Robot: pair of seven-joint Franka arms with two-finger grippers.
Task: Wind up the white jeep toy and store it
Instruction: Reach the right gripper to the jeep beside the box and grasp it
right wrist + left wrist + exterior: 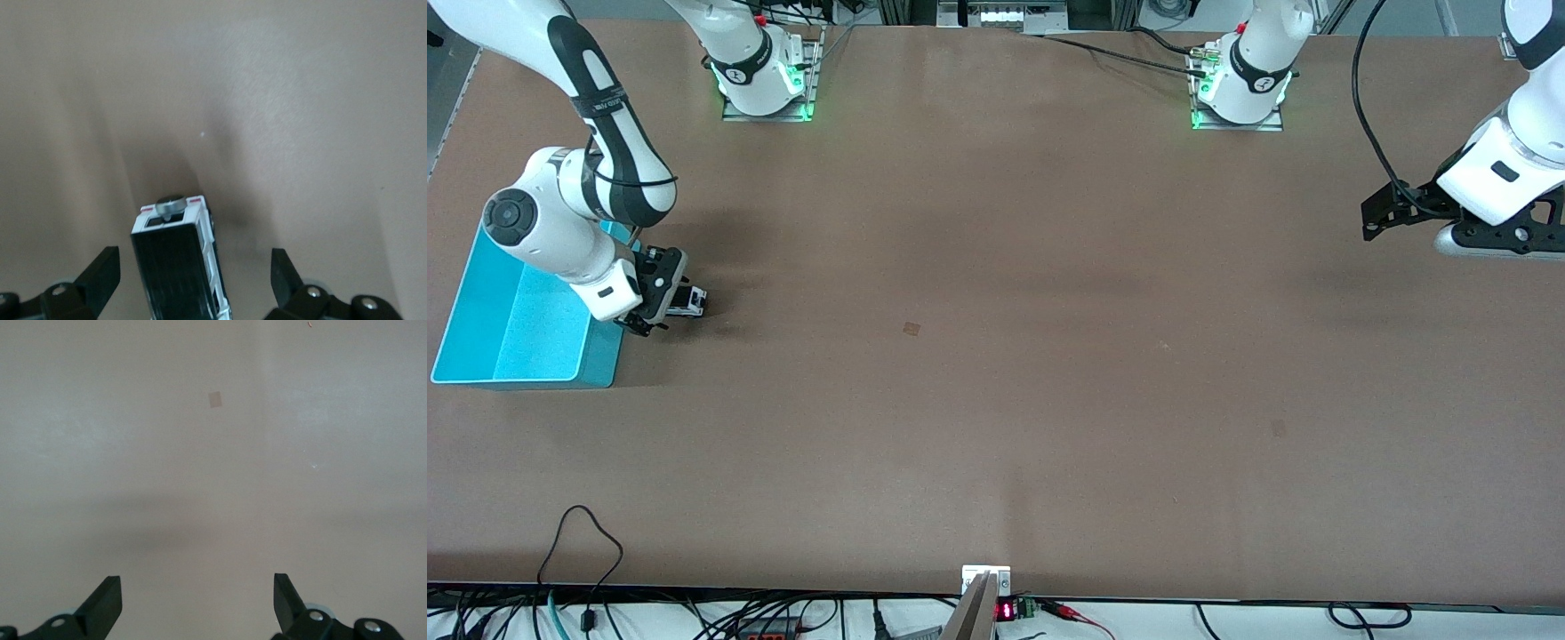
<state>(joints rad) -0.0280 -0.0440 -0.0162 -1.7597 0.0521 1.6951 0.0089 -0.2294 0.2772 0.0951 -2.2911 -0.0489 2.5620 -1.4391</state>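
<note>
The white jeep toy (691, 301) stands on the brown table beside the turquoise bin (480, 324), at the right arm's end. In the right wrist view the jeep (177, 257) shows its black roof and white sides, with a small round knob at its end. My right gripper (669, 302) is low over the jeep, open, its fingers (100, 277) apart on either side of the toy without touching it. My left gripper (1383, 216) is open and empty, held above the table at the left arm's end; its wrist view shows only bare table between the fingertips (107, 603).
The turquoise bin's wall (600, 360) is close beside the right gripper and looks empty. A small square mark (911, 328) is on the table's middle. Cables run along the table's near edge (587, 533).
</note>
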